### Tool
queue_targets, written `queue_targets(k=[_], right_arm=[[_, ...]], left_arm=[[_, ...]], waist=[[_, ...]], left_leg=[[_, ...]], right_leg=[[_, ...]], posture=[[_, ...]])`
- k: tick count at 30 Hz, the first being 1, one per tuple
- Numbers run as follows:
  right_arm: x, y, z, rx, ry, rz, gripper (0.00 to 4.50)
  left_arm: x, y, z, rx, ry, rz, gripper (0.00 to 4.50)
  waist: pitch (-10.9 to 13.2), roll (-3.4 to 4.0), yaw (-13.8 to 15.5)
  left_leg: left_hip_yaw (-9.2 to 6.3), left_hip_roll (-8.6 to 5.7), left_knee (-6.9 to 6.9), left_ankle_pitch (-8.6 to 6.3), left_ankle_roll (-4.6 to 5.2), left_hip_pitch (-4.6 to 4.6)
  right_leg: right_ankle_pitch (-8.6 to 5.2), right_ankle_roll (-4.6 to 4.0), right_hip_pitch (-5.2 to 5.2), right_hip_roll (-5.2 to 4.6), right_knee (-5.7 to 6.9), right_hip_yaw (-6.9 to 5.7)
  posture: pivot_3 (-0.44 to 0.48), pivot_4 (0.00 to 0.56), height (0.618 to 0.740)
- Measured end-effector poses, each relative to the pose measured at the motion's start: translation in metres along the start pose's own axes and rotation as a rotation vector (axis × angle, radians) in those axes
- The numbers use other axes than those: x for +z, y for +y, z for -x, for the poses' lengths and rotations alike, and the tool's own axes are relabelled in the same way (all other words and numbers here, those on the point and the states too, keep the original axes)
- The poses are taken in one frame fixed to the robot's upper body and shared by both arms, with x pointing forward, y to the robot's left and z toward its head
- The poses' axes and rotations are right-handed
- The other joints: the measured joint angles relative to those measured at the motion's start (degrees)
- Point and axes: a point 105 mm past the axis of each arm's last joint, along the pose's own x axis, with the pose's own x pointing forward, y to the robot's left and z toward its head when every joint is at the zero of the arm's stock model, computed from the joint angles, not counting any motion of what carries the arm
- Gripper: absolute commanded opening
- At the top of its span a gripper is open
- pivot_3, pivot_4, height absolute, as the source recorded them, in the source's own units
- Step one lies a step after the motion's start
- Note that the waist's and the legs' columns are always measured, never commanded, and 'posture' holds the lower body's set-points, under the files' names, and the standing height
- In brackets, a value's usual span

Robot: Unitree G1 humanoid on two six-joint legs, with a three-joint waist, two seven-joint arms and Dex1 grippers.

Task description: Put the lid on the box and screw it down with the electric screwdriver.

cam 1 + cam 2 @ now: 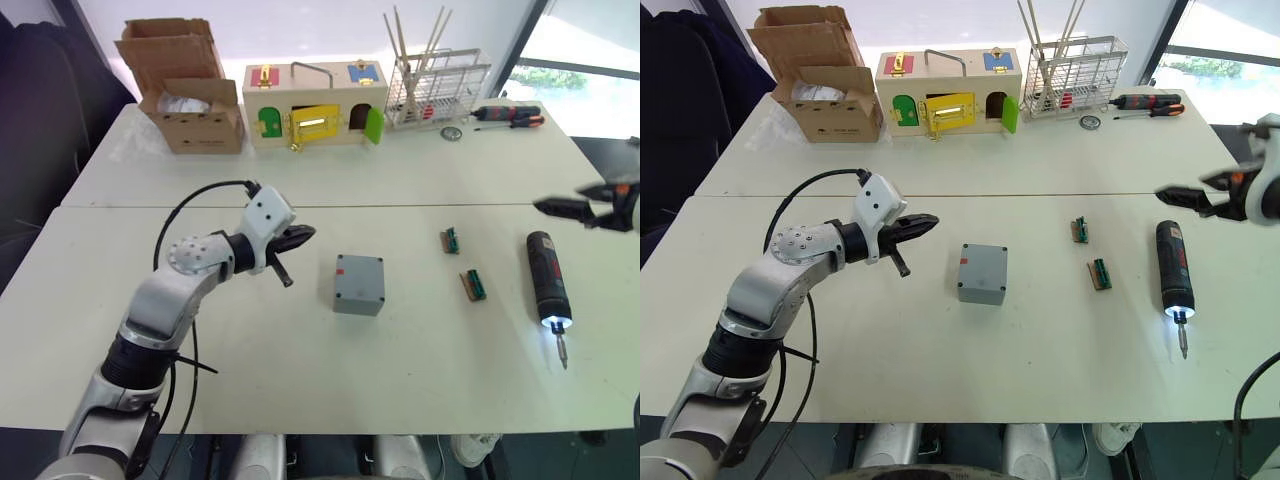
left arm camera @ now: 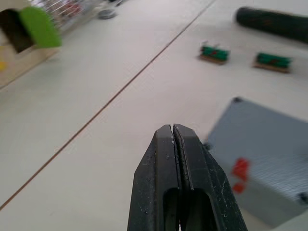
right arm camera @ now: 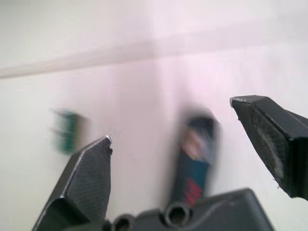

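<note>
On the white table [image 1: 300, 360], lay the electric screwdriver [image 1: 547, 279] near the right gripper [image 1: 1180, 197], long way pointing toward the near edge, light on. Hovered just past its back end, fingers wide. Sat mid-table, the box [image 1: 359, 284], beside the pinched-shut left gripper [image 1: 298, 237].

Box: grey box [image 1: 359, 284] mid-table [image 1: 300, 400], small red mark on its far-left side
Left end effector [image 1: 300, 238]: above the table, left of the box, apart from it
Electric screwdriver [image 1: 548, 281]: flat on the right, tip light on, bit towards the near edge
Right end effector [image 1: 560, 208]: right edge, beyond the screwdriver
Green parts [image 1: 472, 285]: two, between box and screwdriver
Far side: cardboard box [image 1: 187, 92], wooden latch box [image 1: 314, 105], wire rack [image 1: 434, 92]
</note>
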Motion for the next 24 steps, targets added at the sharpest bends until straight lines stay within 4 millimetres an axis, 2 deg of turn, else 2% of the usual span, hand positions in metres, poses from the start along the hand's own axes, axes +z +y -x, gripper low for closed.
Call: queue_targets(k=[1,2,3,6,7,8,10,13,15,17,21,24], right_arm=[[0.004,0.026,-0.003,0.111,-0.029,0.056,4.49],[-0.001,0.054,-0.006,0.213,-0.029,0.104,4.49],[-0.018,0.085,-0.010,0.323,0.017,0.153,4.49],[-0.077,0.155,-0.019,0.576,0.147,0.175,4.49],[-0.085,0.168,-0.019,0.619,0.158,0.172,4.49],[-0.089,0.175,-0.020,0.633,0.153,0.174,4.49],[-0.092,0.186,-0.024,0.641,0.130,0.186,4.49],[-0.095,0.192,-0.035,0.609,0.097,0.186,4.49],[-0.098,0.201,-0.043,0.608,0.076,0.164,4.49],[-0.101,0.206,-0.047,0.611,0.077,0.153,4.49],[-0.105,0.213,-0.048,0.608,0.100,0.139,4.49],[-0.107,0.225,-0.041,0.639,0.115,0.133,4.49]], left_arm=[[-0.007,-0.001,0.004,-0.015,0.034,-0.002,0.00],[-0.014,-0.005,0.005,-0.046,0.064,-0.004,0.00],[-0.022,-0.012,0.006,-0.090,0.100,-0.008,0.00],[-0.035,-0.026,0.002,-0.174,0.150,-0.005,0.00],[-0.038,-0.028,0.000,-0.188,0.160,-0.001,0.00],[-0.040,-0.030,-0.003,-0.205,0.167,-0.001,0.00],[-0.044,-0.036,-0.011,-0.246,0.175,-0.007,0.00],[-0.048,-0.041,-0.028,-0.291,0.163,0.012,0.00],[-0.044,-0.044,-0.044,-0.325,0.135,0.036,0.00],[-0.039,-0.046,-0.051,-0.372,0.120,0.012,0.00],[-0.041,-0.043,-0.061,-0.403,0.124,-0.015,0.00],[-0.043,-0.044,-0.070,-0.415,0.121,-0.006,0.00]], waist=[[0.0,-0.12,0.1],[0.0,-0.22,0.2],[0.0,-0.25,0.6],[0.0,-0.23,1.8],[0.0,-0.23,1.8],[0.0,-0.23,1.7],[0.0,-0.28,1.6],[0.0,-0.30,1.7],[0.0,-0.33,1.7],[0.0,-0.33,1.5],[0.0,-0.33,1.5],[0.0,-0.34,1.7]], left_leg=[[-0.02,0.08,0.00,0.00,-0.02,0.00],[-0.03,0.11,-0.01,0.03,-0.07,-0.02],[-0.08,0.12,0.00,0.06,-0.14,-0.03],[-0.06,0.02,0.25,0.05,-0.12,-0.06],[-0.10,0.01,0.32,0.01,-0.03,-0.06],[-0.08,-0.05,0.36,-0.16,0.31,-0.04],[-0.08,-0.05,0.49,-0.21,0.41,-0.02],[-0.10,-0.05,0.46,-0.12,0.26,-0.04],[-0.09,-0.17,0.44,-0.03,0.10,-0.11],[-0.03,-0.18,0.35,-0.02,0.09,-0.08],[-0.07,-0.13,0.34,-0.12,0.28,-0.03],[-0.24,-0.11,0.35,-0.14,0.30,-0.06]], right_leg=[[0.00,0.00,0.05,0.06,-0.01,-0.13],[0.00,-0.01,0.07,0.08,-0.03,-0.22],[-0.01,-0.02,0.12,0.00,-0.03,-0.31],[0.00,-0.03,0.20,-0.19,-0.01,-0.26],[0.01,-0.10,0.22,-0.23,-0.05,-0.22],[0.01,-0.26,0.25,-0.28,-0.09,-0.14],[0.00,-0.33,0.29,-0.29,-0.09,-0.12],[0.07,-0.19,0.24,-0.26,0.01,-0.12],[0.11,-0.10,0.18,-0.17,0.02,-0.16],[0.11,-0.10,0.16,-0.16,0.00,-0.16],[0.11,-0.11,0.14,-0.13,0.09,-0.16],[0.10,-0.12,0.15,-0.13,0.11,-0.20]], posture=[[0.000,0.150,0.728],[0.000,0.150,0.728],[0.000,0.150,0.728],[0.000,0.150,0.728],[0.000,0.150,0.728],[0.000,0.150,0.728],[0.000,0.150,0.728],[0.000,0.150,0.728],[0.000,0.150,0.728],[0.000,0.150,0.728],[0.000,0.150,0.728],[0.000,0.150,0.728]])
